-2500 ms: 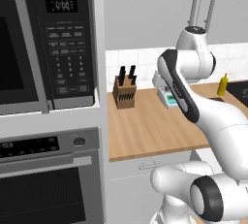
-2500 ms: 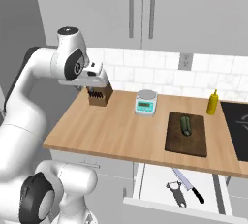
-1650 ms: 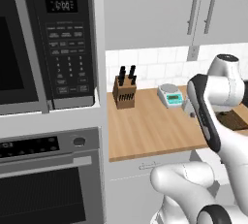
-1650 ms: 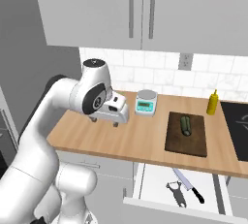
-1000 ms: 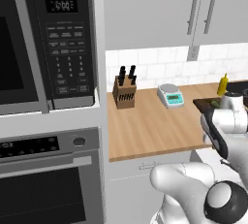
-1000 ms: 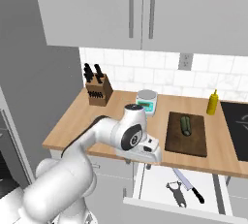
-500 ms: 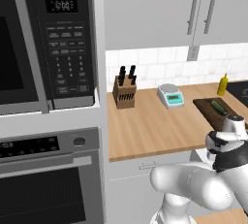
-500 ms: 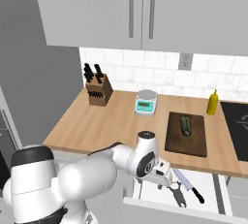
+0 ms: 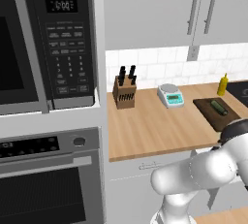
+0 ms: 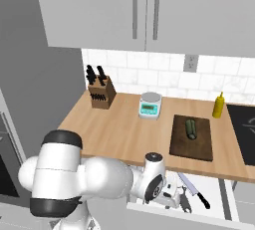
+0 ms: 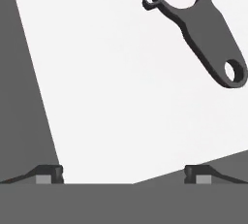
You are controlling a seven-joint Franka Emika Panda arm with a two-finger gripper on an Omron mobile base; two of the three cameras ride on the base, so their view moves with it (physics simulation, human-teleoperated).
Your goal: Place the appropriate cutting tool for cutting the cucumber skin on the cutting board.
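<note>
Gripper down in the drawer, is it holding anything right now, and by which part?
Nothing. The gripper is open, with the peeler lying apart ahead of it.

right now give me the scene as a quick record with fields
fingers: open, tips apart, nothing between them
peeler: dark peeler on the white drawer floor, ahead of the fingers, untouched
knife: black-handled knife in the open drawer
cucumber: cucumber lying on the cutting board
counter items: kitchen scale, knife block, yellow bottle
task status: no tool on the board yet
</note>
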